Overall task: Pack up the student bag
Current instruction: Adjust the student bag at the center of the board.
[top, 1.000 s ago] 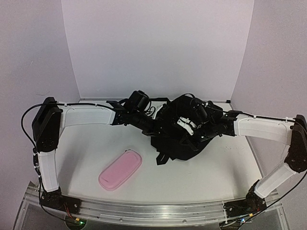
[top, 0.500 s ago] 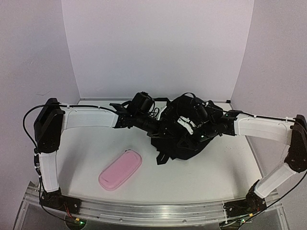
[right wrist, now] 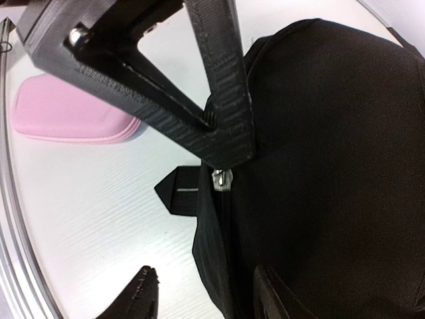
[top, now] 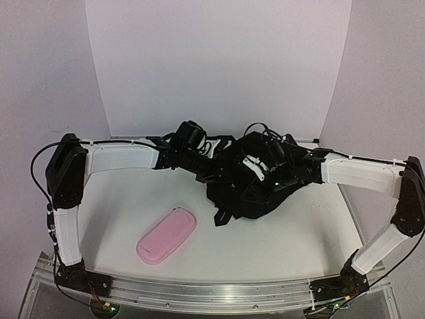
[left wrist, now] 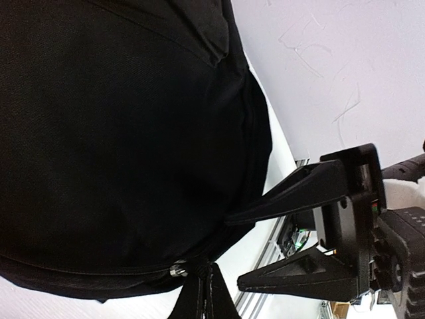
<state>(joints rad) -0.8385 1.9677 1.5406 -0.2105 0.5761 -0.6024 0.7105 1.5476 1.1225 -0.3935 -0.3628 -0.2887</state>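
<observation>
The student bag (top: 254, 203), a large soft black fabric backpack, lies slumped on the white table (top: 119, 206) toward its far middle, with the two arms reaching in from either side. The left end effector (right wrist: 219, 143) has its two black fingers pressed together at the tips on the bag's zip line, at the small silver metal zip pull (right wrist: 220, 179), whose slider shows just below them. It appears to pinch the pull's tab, though the pinch itself is hidden behind the broad finger. Such a grip would serve to run the zip along and open the bag. The right end effector (left wrist: 233, 253) stands wide open and holds nothing: one finger tip lies against the bag's rounded side near the zip seam, and the other hangs over bare table just beside the bag. It is probably placed there to brace the limp fabric so the bag does not slide when the zip is drawn. A flat black webbing strap end (right wrist: 178, 193) pokes out from the bag's edge onto the table beside the zip pull. A small pink oblong zip pencil case (top: 167, 235) lies on the near left of the table, well apart from the bag, and is likely what goes in. No open mouth shows in any view, so packing looks not yet begun. What may hinder the work is the soft fabric bunching at the slider, the strap close to the zip line, and both end effectors crowded at the same edge
</observation>
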